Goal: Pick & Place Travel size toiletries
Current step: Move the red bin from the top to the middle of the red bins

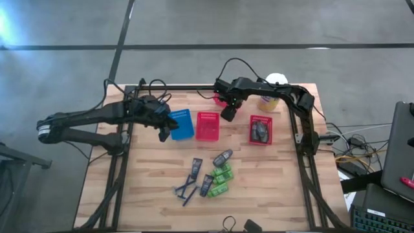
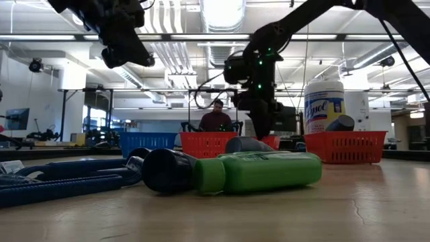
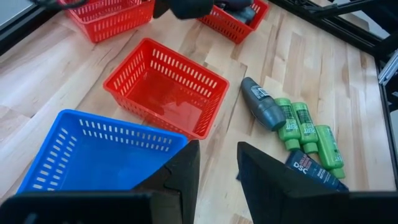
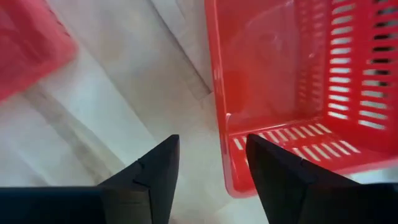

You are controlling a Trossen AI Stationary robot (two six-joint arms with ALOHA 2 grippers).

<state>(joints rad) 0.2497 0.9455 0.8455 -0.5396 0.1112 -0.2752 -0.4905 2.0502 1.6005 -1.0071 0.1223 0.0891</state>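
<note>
The toiletries lie loose on the table's near middle: dark grey tubes [image 1: 223, 157] [image 1: 195, 168], green bottles [image 1: 223, 173] [image 3: 305, 127] and thin blue razor sticks [image 1: 184, 191]. More dark items lie in the right red basket [image 1: 261, 129]. My left gripper [image 1: 165, 127] [image 3: 217, 168] hangs open and holds nothing, above the left edge of the blue basket [image 1: 182, 124]. My right gripper [image 1: 228, 114] [image 4: 211, 163] is open too, above the rim of the small red basket at the far edge.
A yellow canister with a white lid [image 1: 272, 94] stands at the far edge, with another small red basket [image 1: 222, 98] beside it. Blue, red and red baskets stand in a row across the table's middle. Bare wood lies at the near left and near right.
</note>
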